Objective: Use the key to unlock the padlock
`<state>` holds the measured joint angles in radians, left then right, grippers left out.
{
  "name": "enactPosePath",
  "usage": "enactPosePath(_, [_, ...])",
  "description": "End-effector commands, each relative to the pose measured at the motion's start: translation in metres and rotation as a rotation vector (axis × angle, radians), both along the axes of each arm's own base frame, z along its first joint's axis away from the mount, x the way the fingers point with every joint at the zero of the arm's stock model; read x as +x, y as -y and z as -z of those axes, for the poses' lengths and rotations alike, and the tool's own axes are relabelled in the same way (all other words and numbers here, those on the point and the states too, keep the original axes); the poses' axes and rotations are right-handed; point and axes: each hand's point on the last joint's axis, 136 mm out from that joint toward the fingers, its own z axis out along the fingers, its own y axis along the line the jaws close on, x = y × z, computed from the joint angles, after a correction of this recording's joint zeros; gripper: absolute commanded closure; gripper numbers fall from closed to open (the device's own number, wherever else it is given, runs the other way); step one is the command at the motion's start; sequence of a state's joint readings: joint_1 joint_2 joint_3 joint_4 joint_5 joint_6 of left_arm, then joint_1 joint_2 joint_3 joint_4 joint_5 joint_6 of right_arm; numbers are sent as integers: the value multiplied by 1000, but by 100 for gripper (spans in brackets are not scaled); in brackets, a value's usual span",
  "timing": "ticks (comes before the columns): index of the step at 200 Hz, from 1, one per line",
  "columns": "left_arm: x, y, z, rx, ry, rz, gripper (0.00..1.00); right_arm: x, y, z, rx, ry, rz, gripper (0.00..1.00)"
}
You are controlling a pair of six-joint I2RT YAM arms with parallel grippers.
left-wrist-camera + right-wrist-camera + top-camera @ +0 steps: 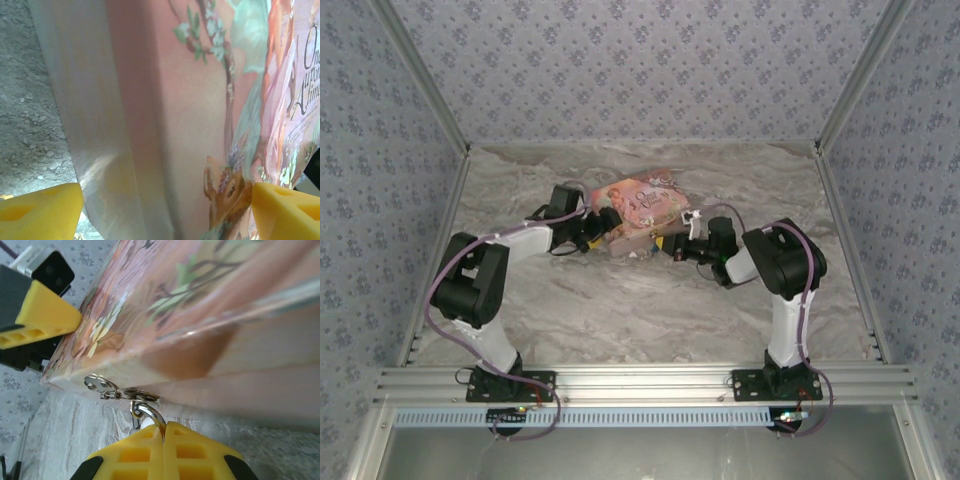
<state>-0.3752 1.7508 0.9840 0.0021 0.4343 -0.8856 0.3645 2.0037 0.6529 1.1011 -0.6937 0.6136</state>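
Observation:
The padlock's thin silvery shackle (150, 413) hooks through the metal hasp (105, 386) on the lower edge of the pink picture box (210, 305). My right gripper (164, 432) is shut on the padlock; its blue body is hidden between the yellow fingers. The key is out of view. My left gripper (165, 215) stands open, its fingers (40, 210) wide apart astride the box (165, 100) at its left end. From above, the left gripper (598, 228) and right gripper (672, 245) flank the box (640, 205).
The box rests tilted on the marble-patterned table (620, 310) near the back. A yellow finger (45, 315) of the left arm shows beside the box's printed face. Patterned walls close in the sides and back.

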Motion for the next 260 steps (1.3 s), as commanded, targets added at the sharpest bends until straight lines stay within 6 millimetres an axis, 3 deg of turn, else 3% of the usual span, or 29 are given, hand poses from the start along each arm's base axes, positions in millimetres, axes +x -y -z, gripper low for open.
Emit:
enactPosePath(1, [-29, -17, 36, 99, -119, -36, 14, 16, 17, -18, 71, -12, 140, 100])
enactPosePath(90, [-45, -14, 52, 93, -148, -51, 14, 53, 32, -55, 319, -90, 345, 100])
enactPosePath(118, [-45, -13, 53, 88, -147, -53, 14, 69, 29, -50, 323, -121, 372, 100])
enactPosePath(155, [-44, -13, 52, 85, -145, -57, 13, 73, 28, -29, 291, -144, 420, 100])
enactPosePath(179, [-45, -18, 55, 103, -149, -71, 13, 78, 35, -31, 296, -123, 447, 100])
enactPosePath(217, [-36, -42, 52, 127, -140, -105, 12, 47, 60, -42, 172, -82, 432, 100])
enactPosePath(243, [-22, -46, 33, 100, -81, -93, 9, 7, 54, -45, 52, -109, 324, 100])
enactPosePath(260, [-13, -46, 13, 93, -9, -79, 3, -24, 47, -33, -54, -175, 253, 100])
